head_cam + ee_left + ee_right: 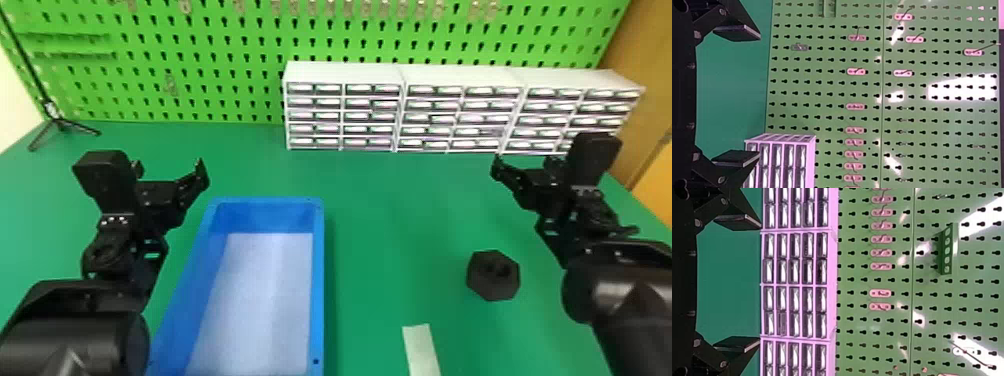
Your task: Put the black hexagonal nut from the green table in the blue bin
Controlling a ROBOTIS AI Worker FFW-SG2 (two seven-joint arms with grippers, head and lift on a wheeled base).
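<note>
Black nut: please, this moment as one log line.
nut on table, right of blue bin; left gripper open; right gripper open

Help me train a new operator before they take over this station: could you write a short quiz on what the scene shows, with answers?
1. Multiple choice. Where is the black hexagonal nut on the green table, relative to the blue bin?
a) inside it
b) to its left
c) to its right

2. True or false: the left hand and the right hand are both open.

3. Fill the gap: the white drawer cabinets stand in front of a ____ pegboard.

Key: 1 c; 2 true; 3 green
</note>
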